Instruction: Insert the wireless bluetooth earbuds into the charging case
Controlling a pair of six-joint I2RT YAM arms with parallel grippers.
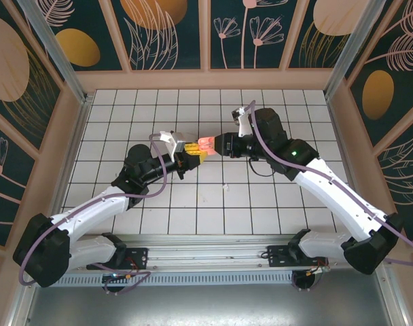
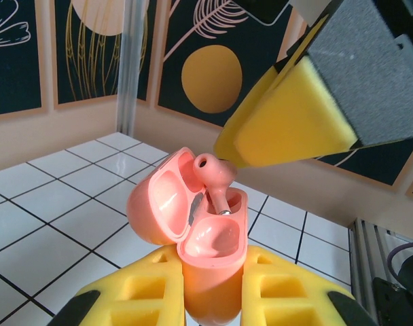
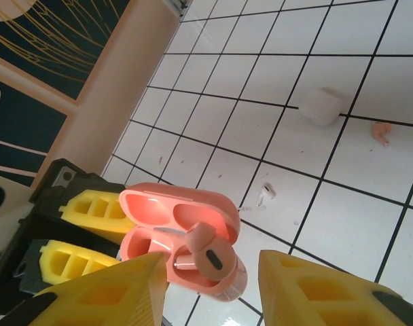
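My left gripper (image 1: 187,158) (image 2: 212,266) is shut on the lower body of the salmon-pink charging case (image 1: 204,143) (image 2: 210,299), holding it upright above the tiles with its lid swung open. One salmon-pink earbud (image 2: 214,174) (image 3: 210,255) stands in the case's far slot, stem down and head sticking out. My right gripper (image 1: 220,146) (image 3: 210,263) faces the case, open, its yellow fingers (image 3: 314,292) on either side of the earbud without touching it. In the left wrist view one right finger (image 2: 295,125) hovers just above the earbud.
On the tiled floor below lie a white earbud (image 3: 264,195) (image 1: 225,185), a second salmon-pink earbud (image 3: 381,132) and a small white block (image 3: 320,106). Patterned walls (image 1: 206,34) enclose the floor on three sides.
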